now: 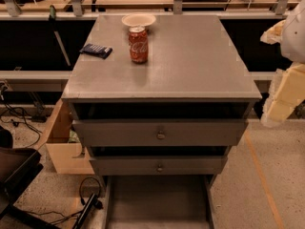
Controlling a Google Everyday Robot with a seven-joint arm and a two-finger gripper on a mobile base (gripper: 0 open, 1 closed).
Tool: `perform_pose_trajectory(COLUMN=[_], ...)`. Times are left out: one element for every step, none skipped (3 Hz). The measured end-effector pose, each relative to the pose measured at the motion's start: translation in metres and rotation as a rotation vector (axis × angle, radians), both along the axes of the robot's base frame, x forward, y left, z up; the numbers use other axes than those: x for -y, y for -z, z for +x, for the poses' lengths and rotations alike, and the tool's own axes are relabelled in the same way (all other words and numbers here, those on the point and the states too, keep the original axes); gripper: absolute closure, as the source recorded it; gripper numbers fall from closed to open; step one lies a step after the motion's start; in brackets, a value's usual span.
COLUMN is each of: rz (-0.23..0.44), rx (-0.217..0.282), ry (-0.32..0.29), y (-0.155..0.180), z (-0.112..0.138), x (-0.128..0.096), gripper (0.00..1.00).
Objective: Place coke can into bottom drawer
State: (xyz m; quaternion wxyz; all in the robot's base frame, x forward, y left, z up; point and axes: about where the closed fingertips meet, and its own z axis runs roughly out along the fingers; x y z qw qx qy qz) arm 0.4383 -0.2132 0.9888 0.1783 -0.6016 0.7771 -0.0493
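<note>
Coke can [138,44], a red cylinder with a silver top, stands upright on the matte grey cabinet top [190,56], just before a cream bowl [138,19], near a dark flat device [96,50], above the shallow pulled-out bottom drawer [157,202]; my gripper [285,95] hangs far right, fully open.

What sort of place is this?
Likely a lab or workshop: loose cables on the floor, a metal rail behind the grey cabinet, an orange floor line. The gripper hangs at the right edge.
</note>
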Motion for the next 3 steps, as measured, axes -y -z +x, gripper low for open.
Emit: perform_pose_trajectory(rz=[0.0,0.09,0.328], rx=[0.0,0.056,0.159], ry=[0.0,-0.017,-0.063], y=[0.0,0.0,0.005], z=[0.0,0.026,0.087], x=[0.0,-0.014,-0.04], gripper=[0.0,0.0,0.0])
